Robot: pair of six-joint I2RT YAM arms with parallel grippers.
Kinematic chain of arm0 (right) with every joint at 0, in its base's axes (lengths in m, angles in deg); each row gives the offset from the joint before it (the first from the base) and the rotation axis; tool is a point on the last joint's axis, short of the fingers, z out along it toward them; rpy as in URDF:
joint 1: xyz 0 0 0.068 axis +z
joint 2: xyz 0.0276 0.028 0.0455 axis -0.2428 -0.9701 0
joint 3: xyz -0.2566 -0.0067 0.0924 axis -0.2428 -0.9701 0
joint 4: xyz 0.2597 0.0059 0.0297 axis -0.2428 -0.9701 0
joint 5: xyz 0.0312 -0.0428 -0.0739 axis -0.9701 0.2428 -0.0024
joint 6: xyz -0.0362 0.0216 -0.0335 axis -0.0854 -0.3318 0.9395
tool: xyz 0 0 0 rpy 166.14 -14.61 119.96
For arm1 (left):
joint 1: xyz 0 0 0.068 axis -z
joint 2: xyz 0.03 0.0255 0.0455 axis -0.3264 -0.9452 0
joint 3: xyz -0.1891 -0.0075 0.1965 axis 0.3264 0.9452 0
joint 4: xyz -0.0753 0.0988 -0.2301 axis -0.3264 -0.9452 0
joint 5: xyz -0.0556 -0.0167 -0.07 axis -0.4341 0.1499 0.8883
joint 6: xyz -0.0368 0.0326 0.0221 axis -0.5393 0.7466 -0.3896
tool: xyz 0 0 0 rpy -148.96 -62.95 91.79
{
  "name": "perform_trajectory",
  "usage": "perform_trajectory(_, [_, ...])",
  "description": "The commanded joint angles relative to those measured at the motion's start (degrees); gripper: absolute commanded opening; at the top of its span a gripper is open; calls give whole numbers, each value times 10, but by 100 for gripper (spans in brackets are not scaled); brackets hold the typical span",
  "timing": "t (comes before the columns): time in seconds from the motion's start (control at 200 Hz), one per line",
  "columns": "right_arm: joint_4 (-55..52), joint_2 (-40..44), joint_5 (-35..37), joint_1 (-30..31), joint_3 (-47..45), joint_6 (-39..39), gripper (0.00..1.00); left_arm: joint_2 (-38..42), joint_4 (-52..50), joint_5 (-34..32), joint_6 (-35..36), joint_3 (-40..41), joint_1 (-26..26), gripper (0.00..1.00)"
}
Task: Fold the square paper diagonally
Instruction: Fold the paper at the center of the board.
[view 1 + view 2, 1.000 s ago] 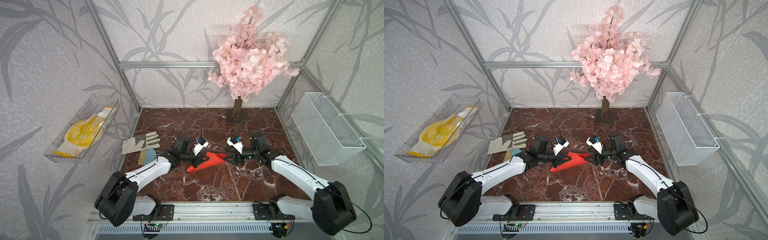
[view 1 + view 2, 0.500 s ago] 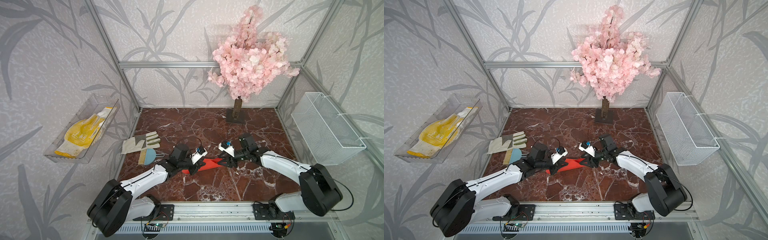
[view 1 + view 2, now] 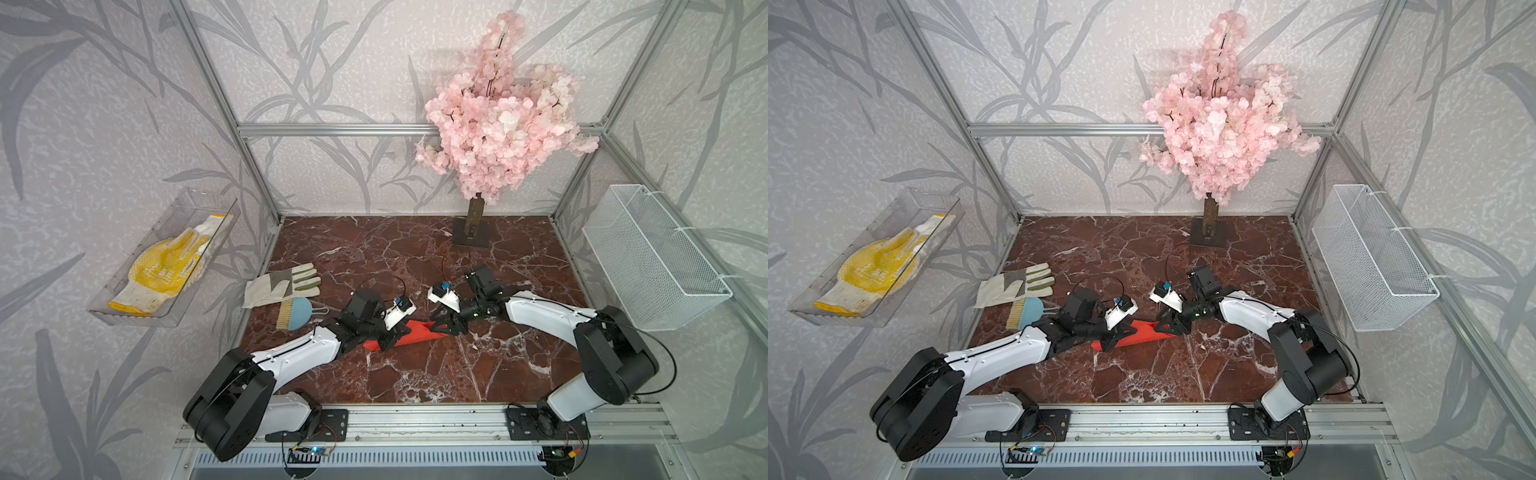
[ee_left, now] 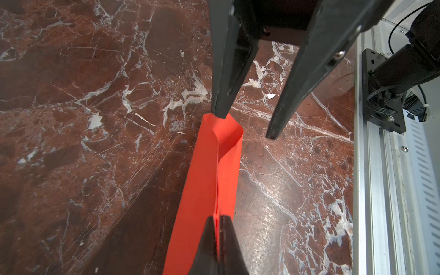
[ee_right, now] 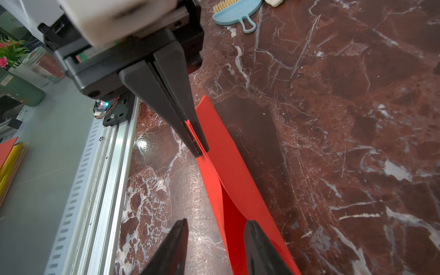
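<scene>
Red-orange and doubled over on itself, the square paper [image 3: 411,335] lies low on the dark marble tabletop [image 3: 415,382]. It is well in front of the pink blossom tree [image 3: 498,124] and a little toward your left arm's side of its trunk; both top views place the paper [image 3: 1142,335] there. Your left gripper [image 3: 395,336] is clamped tight on it. In the left wrist view, the left gripper [image 4: 217,221] has its two black fingers meeting with the paper [image 4: 204,171] pinched between them. The right wrist view shows the left gripper [image 5: 198,150] from the opposite end, with no gap between its fingers and red showing at the seam. Your right gripper [image 3: 442,330] sits at the end of the paper nearer the tree, jaws apart at roughly half their spread and closed on nothing. Seen from the left wrist, one finger [image 4: 226,83] of the right gripper [image 4: 246,126] touches the edge of that end, where the two layers gape in a loose loop. The other finger [image 4: 292,95] stands clear over bare marble. In its own wrist view the right gripper [image 5: 216,222] has the paper [image 5: 238,171] running up between the parted tips and passing under one of them. Much farther to the left-arm side of the tree than the paper, a pale work glove [image 3: 282,284] and a blue brush [image 3: 299,318] lie apart from both grippers.
</scene>
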Motion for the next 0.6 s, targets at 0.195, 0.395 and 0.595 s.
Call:
perform_trajectory(0.195, [-31,-40,-21,12,23,2,41,-17,0,0,-3,-19,1,0])
perform_trajectory(0.395, [-39,-55,-21,15,32,5,35,-21,0,3,-5,-22,0,0])
perform_trajectory(0.595, [-52,-62,-22,18,41,9,32,-26,-3,5,-8,-26,0,0])
